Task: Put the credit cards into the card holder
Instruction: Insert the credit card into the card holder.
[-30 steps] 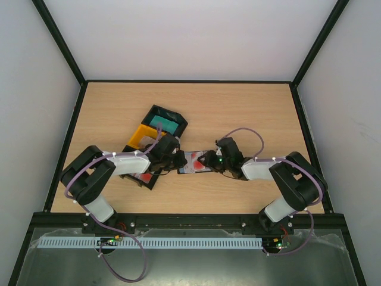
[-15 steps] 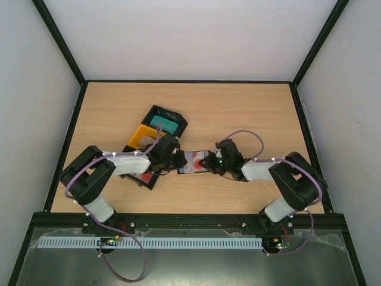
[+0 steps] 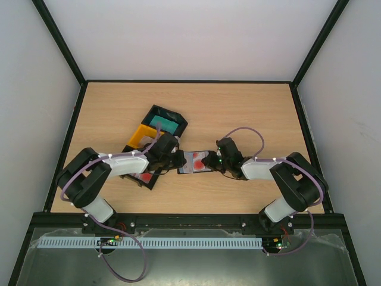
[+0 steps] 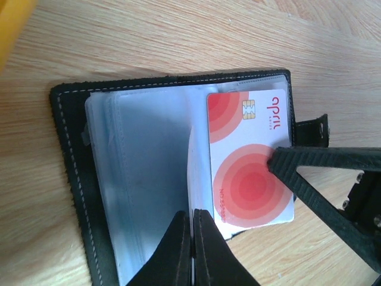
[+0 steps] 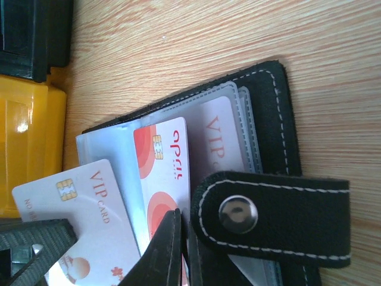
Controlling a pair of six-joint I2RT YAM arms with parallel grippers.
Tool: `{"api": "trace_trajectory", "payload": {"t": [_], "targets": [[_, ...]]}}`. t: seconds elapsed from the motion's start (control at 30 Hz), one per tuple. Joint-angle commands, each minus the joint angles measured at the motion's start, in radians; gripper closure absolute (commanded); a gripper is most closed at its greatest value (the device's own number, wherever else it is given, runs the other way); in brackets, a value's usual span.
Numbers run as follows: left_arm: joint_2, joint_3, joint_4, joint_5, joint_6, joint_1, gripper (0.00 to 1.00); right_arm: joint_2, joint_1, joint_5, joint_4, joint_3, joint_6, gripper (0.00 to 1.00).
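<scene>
- Pinching shut, the left jaws hold a white card over the card holder (image 4: 66, 167), which lies open on the table (image 4: 178, 36).
- The right jaws are shut on the red-and-white card (image 4: 250, 179) lying on the holder.
- Farther back sits a yellow tray (image 3: 140, 136).

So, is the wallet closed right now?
No, the wallet lies open, its clear sleeves and a red-and-white card showing.
</scene>
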Motion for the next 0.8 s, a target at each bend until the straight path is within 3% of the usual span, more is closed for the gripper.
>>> {"api": "trace_trajectory", "payload": {"t": [0.0,0.27,0.77], "targets": [[-0.072,0.033,-0.163,-0.027,0.054,0.007,0.98,0.009,-0.001,0.018,-0.033,-0.005,-0.024,0.98],[-0.109,0.047,-0.315,-0.094,0.112,0.036,0.97,0.039,-0.001,0.0,-0.004,0.001,-0.03,0.98],[-0.06,0.023,-0.297,-0.07,0.12,0.05,0.97,0.128,0.022,-0.086,0.058,0.026,-0.031,0.98]]}}
